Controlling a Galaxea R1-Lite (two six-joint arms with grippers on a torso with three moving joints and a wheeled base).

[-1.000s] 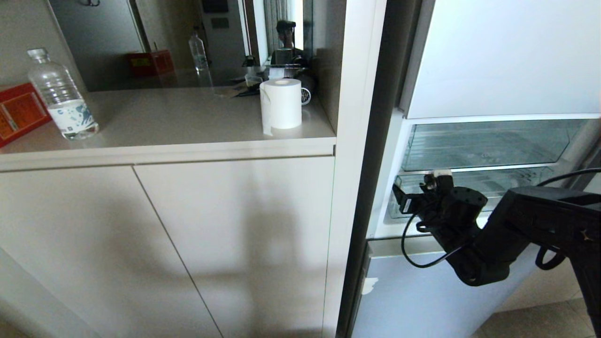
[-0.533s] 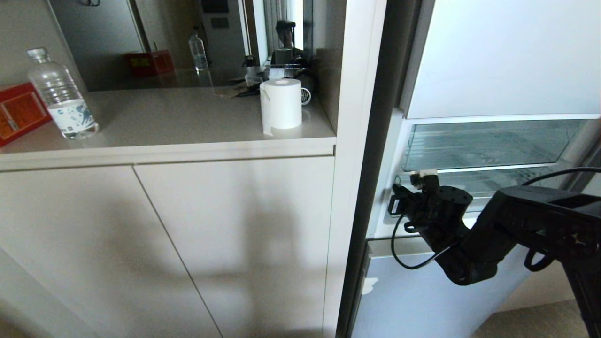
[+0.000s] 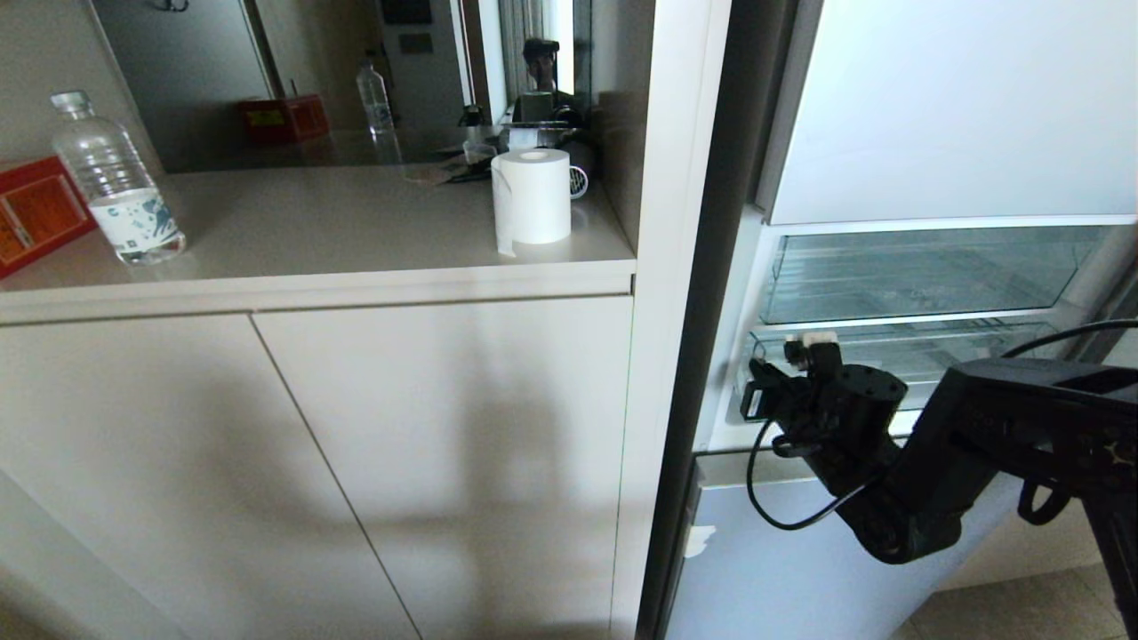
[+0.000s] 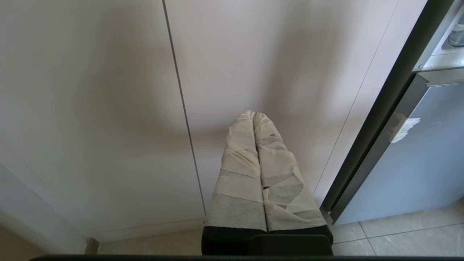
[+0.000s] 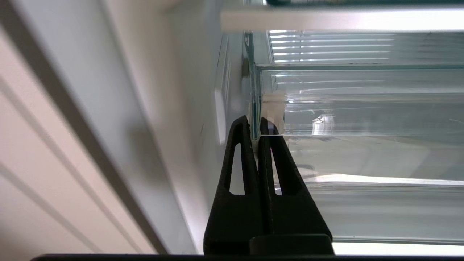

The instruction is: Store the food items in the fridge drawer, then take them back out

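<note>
The fridge drawer (image 3: 942, 351) is the lower clear drawer in the open fridge compartment on the right. My right gripper (image 3: 807, 341) is at its left front corner. In the right wrist view the right gripper (image 5: 255, 121) is shut on the drawer's (image 5: 362, 116) thin clear edge, just below a whitish tape patch (image 5: 272, 103). The food items are out of view. My left gripper (image 4: 253, 115) hangs low in front of the cabinet doors, its taped fingers (image 4: 239, 174) pressed together with nothing between them.
A taller clear drawer (image 3: 916, 271) sits above the held one. On the counter (image 3: 311, 231) to the left stand a water bottle (image 3: 116, 182), a red box (image 3: 36, 213) and a paper roll (image 3: 532, 196). The lower fridge door (image 3: 782, 551) is below my right arm.
My right hand has edged a little to the left along the drawer's front and dipped slightly. The left arm has not moved.
</note>
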